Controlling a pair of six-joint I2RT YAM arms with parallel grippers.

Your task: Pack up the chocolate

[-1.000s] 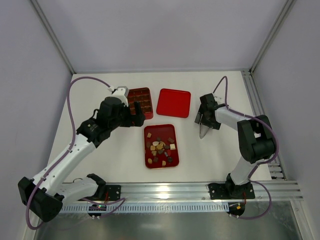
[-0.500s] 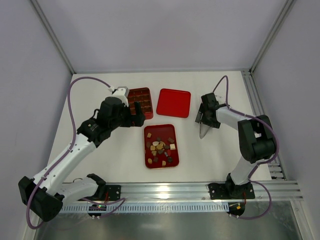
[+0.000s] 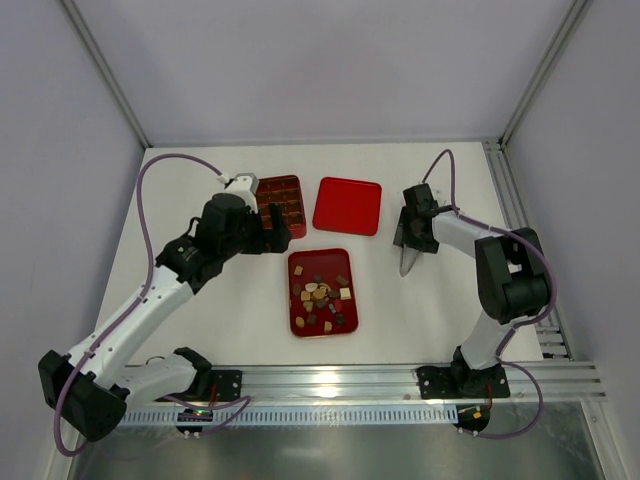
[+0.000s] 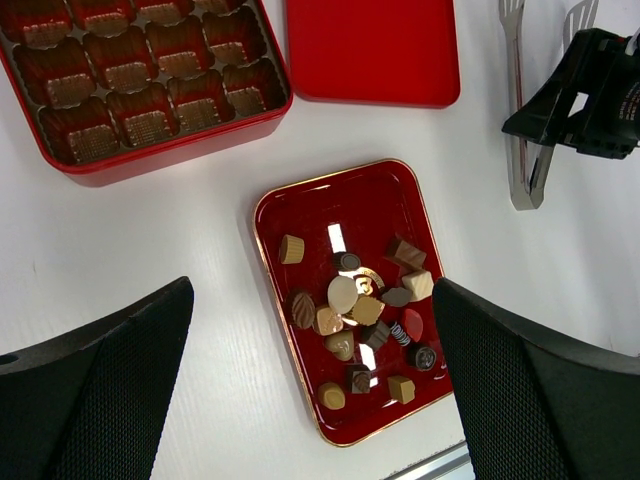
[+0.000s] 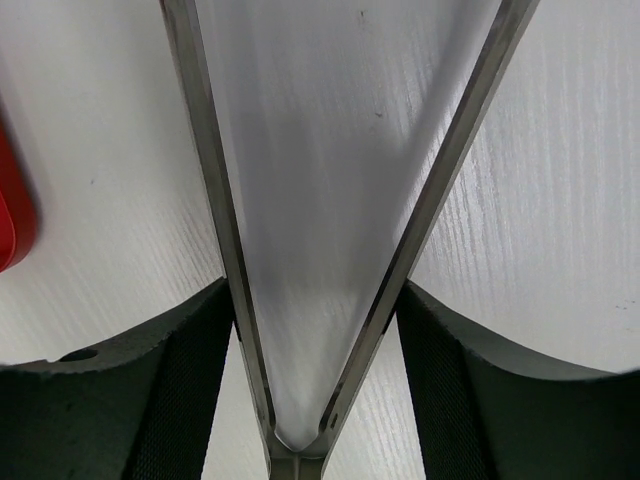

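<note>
While left gripper (image 4: 312, 300) hangs wide open & empty, right gripper (image 5: 312, 290) sits part-closed, clamping metal tongs (image 5: 212, 170).

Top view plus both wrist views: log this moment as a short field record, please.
chocolates: loose, heaped in the tray, dark, light brown and cream
box: compartments look empty, beyond the tray
lid: flat on the table, right of the box
tongs: on the table, right of the tray
left gripper: open, above the box's near edge, holding nothing
right gripper: closing around the tongs' arms
</note>
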